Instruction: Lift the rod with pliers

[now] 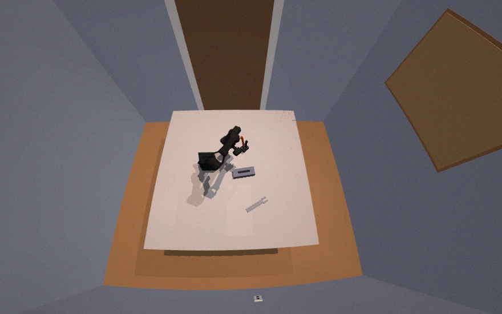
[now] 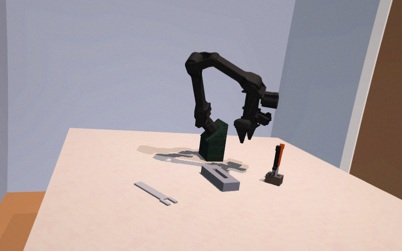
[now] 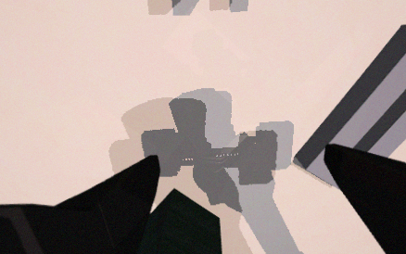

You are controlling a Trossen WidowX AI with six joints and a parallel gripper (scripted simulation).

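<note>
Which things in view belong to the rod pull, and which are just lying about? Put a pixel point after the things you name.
Part of the job:
- locking pliers [image 1: 242, 141] [image 2: 278, 156], upright in the holster
- holster [image 2: 273, 179]
- grey channel block [image 1: 237, 174] [image 2: 231, 186] [image 3: 320, 172]; rod not discernible inside
- gripper [image 2: 245, 141] [image 3: 240, 158], open

Just lying about:
- flat fork-ended bar [image 1: 256, 205] [image 2: 150, 190]
</note>
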